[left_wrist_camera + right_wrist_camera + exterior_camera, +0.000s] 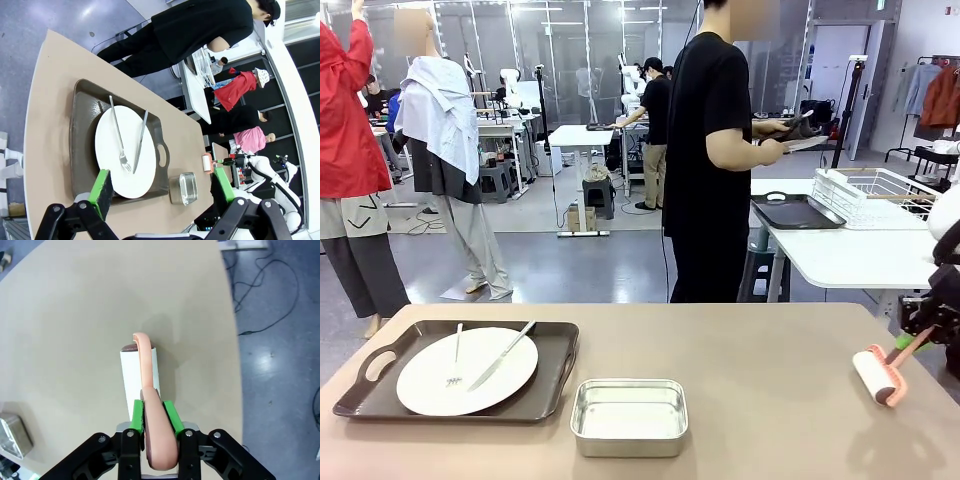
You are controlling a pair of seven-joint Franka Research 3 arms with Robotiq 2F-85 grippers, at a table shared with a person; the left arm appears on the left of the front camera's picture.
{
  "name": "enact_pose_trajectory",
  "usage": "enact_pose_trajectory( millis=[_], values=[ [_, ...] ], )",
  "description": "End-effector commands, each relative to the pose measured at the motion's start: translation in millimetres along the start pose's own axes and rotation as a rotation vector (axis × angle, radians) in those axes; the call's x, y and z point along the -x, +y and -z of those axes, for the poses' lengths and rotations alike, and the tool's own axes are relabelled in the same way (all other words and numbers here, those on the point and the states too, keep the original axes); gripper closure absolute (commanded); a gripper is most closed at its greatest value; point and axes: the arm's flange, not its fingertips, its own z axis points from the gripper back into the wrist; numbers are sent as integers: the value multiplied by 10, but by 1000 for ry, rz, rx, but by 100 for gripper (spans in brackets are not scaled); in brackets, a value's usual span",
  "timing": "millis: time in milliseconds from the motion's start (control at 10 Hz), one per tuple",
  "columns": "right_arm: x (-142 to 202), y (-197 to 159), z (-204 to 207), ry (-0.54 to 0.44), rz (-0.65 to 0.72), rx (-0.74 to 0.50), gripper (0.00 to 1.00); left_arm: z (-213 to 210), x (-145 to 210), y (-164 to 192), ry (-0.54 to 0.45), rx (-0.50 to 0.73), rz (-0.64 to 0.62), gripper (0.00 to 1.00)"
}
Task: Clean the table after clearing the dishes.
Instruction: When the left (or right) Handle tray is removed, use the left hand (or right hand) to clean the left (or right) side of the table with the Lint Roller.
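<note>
One of the dishes, a white plate (467, 372) with a fork and a knife, lies on a dark brown tray (360, 395) at the tan table's (740, 350) near left. My left gripper (161, 187) hangs open beside that tray (82, 130) and plate (107, 150), holding nothing. At the table's right edge my right gripper (917, 335) is shut on the pink handle of a lint roller (878, 375). Its white drum (131, 372) is held above the tabletop (75, 315). Beyond the table a person holds a small dark object (795, 128).
A small steel pan (629, 416) stands near the front edge, right of the tray. Behind the table's right end is a white table (850, 255) with another dark tray (795, 210) and a wire rack (870, 192).
</note>
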Motion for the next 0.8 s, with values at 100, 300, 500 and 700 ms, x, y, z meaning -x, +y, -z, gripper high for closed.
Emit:
enact_pose_trajectory(
  millis=[100, 300, 500, 700],
  values=[
    [246, -168, 60, 39, -19, 79, 78, -28, -25, -16, -5, 17, 3, 0],
    [305, -108, -229, 13, -44, 57, 78, -28, -25, -16, -5, 17, 3, 0],
    [399, 49, -586, -39, -55, 107, 78, -28, -25, -16, -5, 17, 3, 0],
    [497, 239, -970, -124, -77, 151, 78, -28, -25, -16, -5, 17, 3, 0]
  ],
)
